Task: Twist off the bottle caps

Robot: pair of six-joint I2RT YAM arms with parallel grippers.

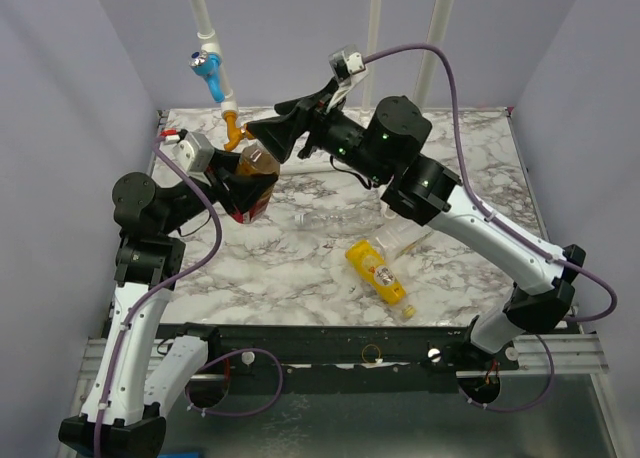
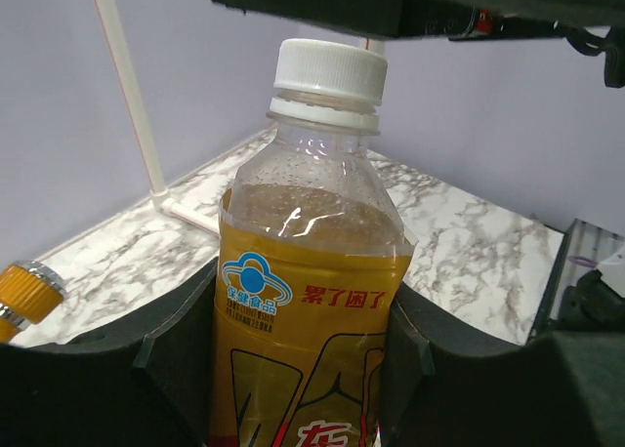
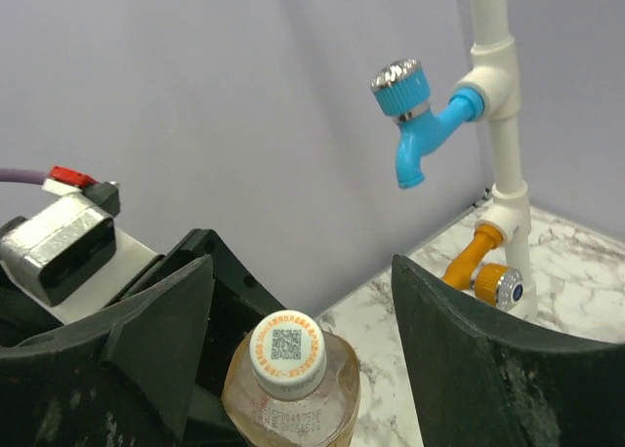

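Observation:
My left gripper (image 1: 243, 190) is shut on the brown bottle (image 1: 256, 168), holding it above the table's back left. In the left wrist view the black fingers (image 2: 117, 369) press both sides of its yellow and red label (image 2: 308, 301). The white cap (image 2: 329, 69) sits on the bottle's neck. My right gripper (image 1: 268, 138) hangs open just above the cap (image 3: 288, 354); its fingers (image 3: 156, 340) stand wide on either side without touching it. A yellow-orange bottle (image 1: 378, 271) and two clear bottles (image 1: 335, 220) (image 1: 405, 240) lie on the marble table (image 1: 480, 168).
A white pipe with a blue tap (image 1: 207, 66) and an orange tap (image 1: 234, 133) stands right behind the held bottle, close to the right gripper's fingers (image 3: 469, 359). Grey walls enclose the table on three sides.

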